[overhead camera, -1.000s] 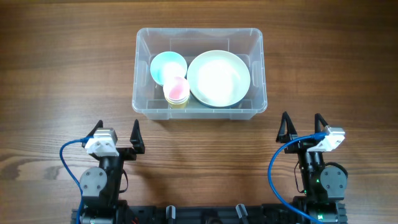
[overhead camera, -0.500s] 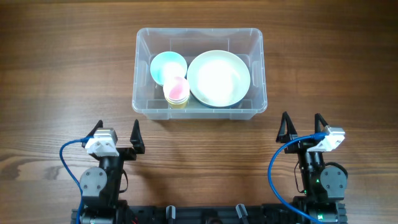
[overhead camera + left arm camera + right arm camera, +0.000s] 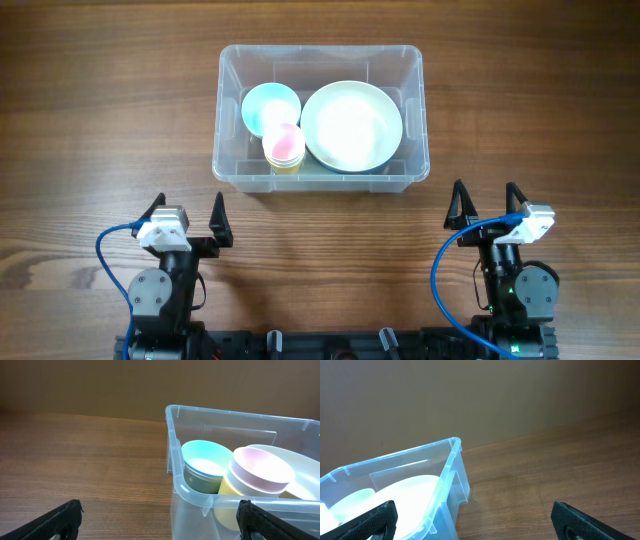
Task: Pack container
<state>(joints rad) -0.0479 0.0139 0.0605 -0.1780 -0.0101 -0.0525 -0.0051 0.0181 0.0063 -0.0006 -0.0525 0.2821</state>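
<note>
- Currently the left gripper [image 3: 188, 206] has its fingers spread wide apart. It sits on the robot's side of the container [image 3: 320, 48], well apart from it, off its near left corner.
- Right gripper [image 3: 485, 198]: fingers also spread apart, well short of the container, off its near right corner.
- Both grippers point toward the container, and each wrist view shows one of its near corners between the fingertips.
- The container stands upright on the table [image 3: 100, 120] with its top open, centred between the two arms.
- Inside the container, right part: a big white bowl [image 3: 352, 125] fills most of that side.
- Inside, far left part: a teal bowl [image 3: 270, 105], beside the white bowl.
- Inside, near left part: a pink cup [image 3: 285, 141] nested in a yellow cup [image 3: 285, 167], close to the container's near wall, between the teal bowl and the white bowl.
- Whether the cups touch either bowl: cannot tell.
</note>
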